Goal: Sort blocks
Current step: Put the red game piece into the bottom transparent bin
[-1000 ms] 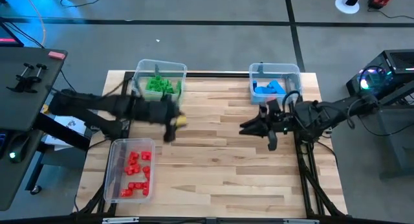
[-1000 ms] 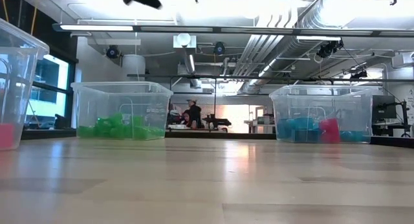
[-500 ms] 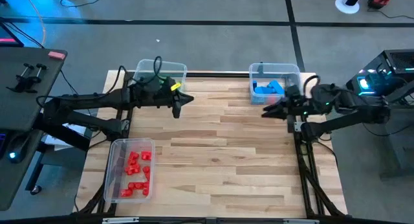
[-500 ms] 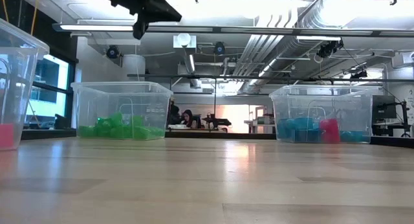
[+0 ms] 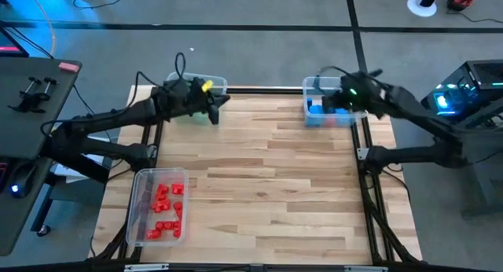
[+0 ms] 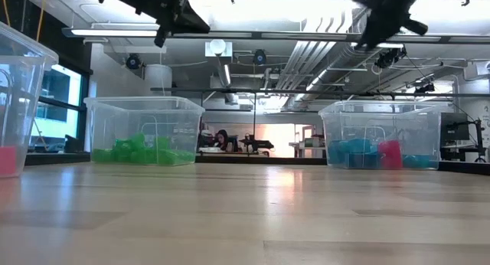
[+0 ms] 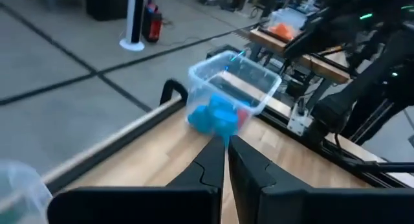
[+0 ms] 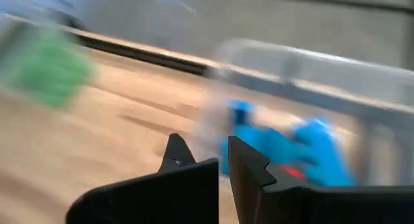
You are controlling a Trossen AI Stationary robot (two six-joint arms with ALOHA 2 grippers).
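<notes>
Green blocks (image 6: 142,152) lie in a clear bin (image 6: 143,131) at the far left. Blue blocks (image 6: 360,152) and one red block (image 6: 390,154) lie in a clear bin (image 5: 346,87) at the far right. Red blocks (image 5: 165,205) fill a third bin (image 5: 140,217) at the near left. My left gripper (image 5: 216,108) hangs shut and holds nothing, high beside the green bin's right side, its fingers (image 7: 213,156) pointing toward the blue bin. My right gripper (image 5: 326,103) hangs shut and holds nothing, high over the blue bin, slanting down.
The wooden tabletop (image 5: 267,185) is bare between the three bins. A black side table (image 5: 31,91) with a clamp stands to the left, and equipment with lights (image 5: 464,91) stands to the right. A person sits far back in the room (image 6: 220,139).
My left gripper has swung from the table's left middle toward the far edge, ending beside the green bin. My right gripper has swung from the table's right middle toward the far edge and tipped downward, ending over the blue bin.
</notes>
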